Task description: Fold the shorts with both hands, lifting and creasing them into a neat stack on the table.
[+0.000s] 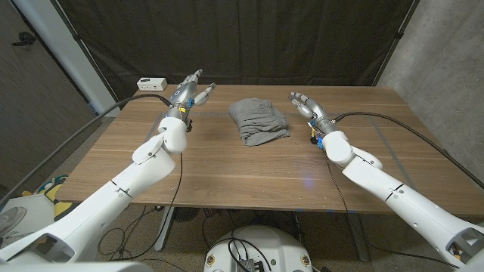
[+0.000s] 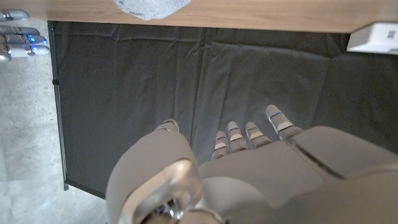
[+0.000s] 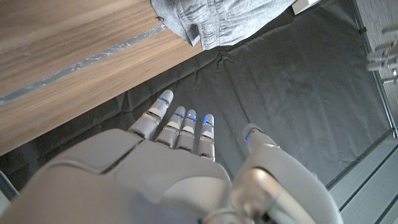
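The shorts are grey, of soft knit fabric, and lie folded into a compact, roughly rectangular stack on the table, slightly beyond its centre in the head view. The upper layer shows shallow wrinkles; the near edge shows stacked fold layers, and the stack sits slightly skewed to the table's edges. In the right wrist view a hem with a stitched seam is visible on the shorts; in the left wrist view a small part of the grey cloth shows against the wood.

The left hand is at 9 o'clock from the shorts, well apart from them, fingers spread and extended, holding nothing. The right hand is at 3 o'clock from the shorts, near but not touching, fingers slightly apart and extended, holding nothing. Both hands are raised off the surface.

A white box stands at the far left table edge, at 10 o'clock from the shorts. A dark curtain hangs behind the table
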Available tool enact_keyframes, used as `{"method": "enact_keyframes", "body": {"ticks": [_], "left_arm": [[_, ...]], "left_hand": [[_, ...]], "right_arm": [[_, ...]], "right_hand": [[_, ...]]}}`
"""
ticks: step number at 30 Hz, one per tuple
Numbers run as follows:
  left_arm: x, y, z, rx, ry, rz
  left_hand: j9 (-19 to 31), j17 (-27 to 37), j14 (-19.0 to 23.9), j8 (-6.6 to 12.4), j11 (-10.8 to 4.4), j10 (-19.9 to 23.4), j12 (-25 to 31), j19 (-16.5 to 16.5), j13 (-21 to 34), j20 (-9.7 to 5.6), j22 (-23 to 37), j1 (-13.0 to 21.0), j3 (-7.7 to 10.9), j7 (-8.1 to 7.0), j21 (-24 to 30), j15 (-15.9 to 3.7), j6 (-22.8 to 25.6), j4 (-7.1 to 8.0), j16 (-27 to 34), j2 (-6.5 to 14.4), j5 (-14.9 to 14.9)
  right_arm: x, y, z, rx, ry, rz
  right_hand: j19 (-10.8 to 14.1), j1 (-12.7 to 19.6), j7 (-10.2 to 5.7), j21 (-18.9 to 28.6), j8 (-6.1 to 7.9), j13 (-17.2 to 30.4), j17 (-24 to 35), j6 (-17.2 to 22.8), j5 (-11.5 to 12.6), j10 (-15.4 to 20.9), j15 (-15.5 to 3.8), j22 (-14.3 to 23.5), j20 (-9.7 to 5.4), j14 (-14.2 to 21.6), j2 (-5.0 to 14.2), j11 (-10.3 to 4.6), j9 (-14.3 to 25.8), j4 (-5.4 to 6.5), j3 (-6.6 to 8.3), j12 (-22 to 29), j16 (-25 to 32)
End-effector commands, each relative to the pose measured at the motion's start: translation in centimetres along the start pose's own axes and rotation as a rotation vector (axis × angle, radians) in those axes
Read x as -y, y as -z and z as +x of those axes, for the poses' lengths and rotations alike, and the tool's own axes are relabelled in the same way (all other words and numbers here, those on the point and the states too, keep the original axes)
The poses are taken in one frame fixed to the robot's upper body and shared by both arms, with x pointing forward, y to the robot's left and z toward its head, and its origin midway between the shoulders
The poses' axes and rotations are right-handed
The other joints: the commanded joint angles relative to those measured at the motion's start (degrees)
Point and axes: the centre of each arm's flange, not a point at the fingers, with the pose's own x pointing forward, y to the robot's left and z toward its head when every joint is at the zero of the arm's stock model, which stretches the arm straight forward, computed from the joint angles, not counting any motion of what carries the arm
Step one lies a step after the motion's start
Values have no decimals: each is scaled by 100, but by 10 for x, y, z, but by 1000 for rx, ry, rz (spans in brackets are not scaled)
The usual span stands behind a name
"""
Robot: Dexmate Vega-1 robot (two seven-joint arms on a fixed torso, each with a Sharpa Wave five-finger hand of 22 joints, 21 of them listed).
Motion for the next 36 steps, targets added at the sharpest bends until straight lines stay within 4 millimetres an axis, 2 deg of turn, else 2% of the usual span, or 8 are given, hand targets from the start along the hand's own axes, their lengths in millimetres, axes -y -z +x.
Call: {"method": "enact_keyframes", "body": {"ticks": [1,3,8,10,18,24,30,36], "left_arm": [[8,14,-3,1,106,-282],[10,16,-2,4,122,-324],[14,23,0,22,169,-416],[16,26,1,26,170,-446],[24,38,6,45,228,-574],[29,46,9,65,267,-630],[35,57,5,65,312,-720],[35,65,0,44,306,-752]], "left_hand": [[18,13,-254,37,8,-220,-13,-151,9,-61,13,-334,34,77,-72,51,-155,53,8,-21,65],[16,16,-446,41,47,-391,-20,-292,5,-122,12,-593,15,122,-139,56,-228,60,3,-28,105],[13,18,-607,40,78,-587,-30,-421,-1,-148,12,-882,-10,134,-204,59,-322,72,15,-24,154],[8,17,-771,51,111,-729,-21,-615,-7,-164,9,-1153,59,117,-295,57,-356,85,14,49,225],[4,9,-918,31,104,-871,-8,-717,-12,-249,4,-1449,179,44,-355,24,-461,85,22,20,312],[1,3,-1022,27,98,-973,1,-790,-13,-294,2,-1742,62,8,-405,20,-583,48,28,-172,325],[-4,-7,-1102,41,111,-1050,13,-864,-14,-311,-5,-1995,-129,26,-461,35,-629,-2,32,-395,323],[-7,-12,-1108,45,150,-1070,19,-846,-14,-304,-10,-2089,-209,49,-469,62,-645,-26,40,-479,327]], "right_arm": [[8,15,-3,18,25,162],[10,18,-4,19,31,195],[13,21,-6,18,42,266],[15,22,-7,16,50,275],[20,26,-12,27,82,362],[25,27,-25,-55,149,240],[18,34,-39,-58,188,338],[17,15,-42,1,203,336]], "right_hand": [[51,-80,41,12,3,5,11,-57,-7,-47,35,10,-4,-27,-20,19,14,21,-54,-3,2],[69,-125,85,14,1,4,12,-110,-1,-82,54,9,-46,-66,-58,35,14,34,-92,-6,-7],[98,-200,143,17,12,3,13,-147,8,-121,80,8,-122,-105,-109,54,13,60,-151,-4,-10],[102,-249,162,14,17,3,17,-169,17,-159,80,7,-173,-124,-114,60,13,86,-179,-8,-8],[116,-335,222,10,31,2,26,-194,46,-200,89,7,-217,-153,-34,70,12,152,-194,-1,1],[130,-393,275,8,50,2,26,-181,62,-185,101,5,-225,-162,-35,76,11,180,-224,18,6],[119,-425,294,-2,62,2,21,-169,76,-174,120,3,-218,-142,-39,109,9,190,-241,30,17],[60,-444,295,-29,73,1,13,-148,89,-167,133,1,-192,-141,-57,114,6,186,-257,38,16]]}}
